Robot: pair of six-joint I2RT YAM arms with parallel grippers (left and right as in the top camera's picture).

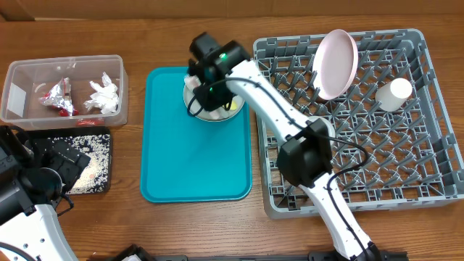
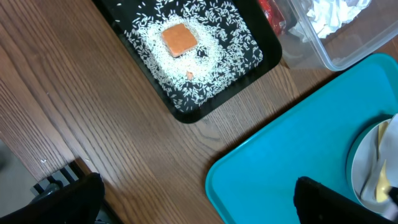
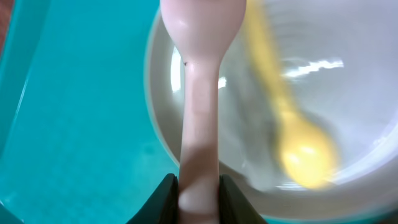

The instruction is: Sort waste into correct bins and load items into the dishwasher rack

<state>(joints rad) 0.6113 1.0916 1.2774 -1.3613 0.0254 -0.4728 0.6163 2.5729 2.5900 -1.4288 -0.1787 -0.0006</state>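
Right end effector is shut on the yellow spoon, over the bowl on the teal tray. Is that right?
No. The right end effector is shut on the pale utensil, not the yellow spoon, which lies loose in the bowl. The right wrist view shows this. It is over the bowl on the teal tray, as you said.

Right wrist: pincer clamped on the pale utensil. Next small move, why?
Probably lift straight up: the right pincer grips the pale utensil by its handle over the bowl, with the yellow spoon loose beside it, and the rack comes next.
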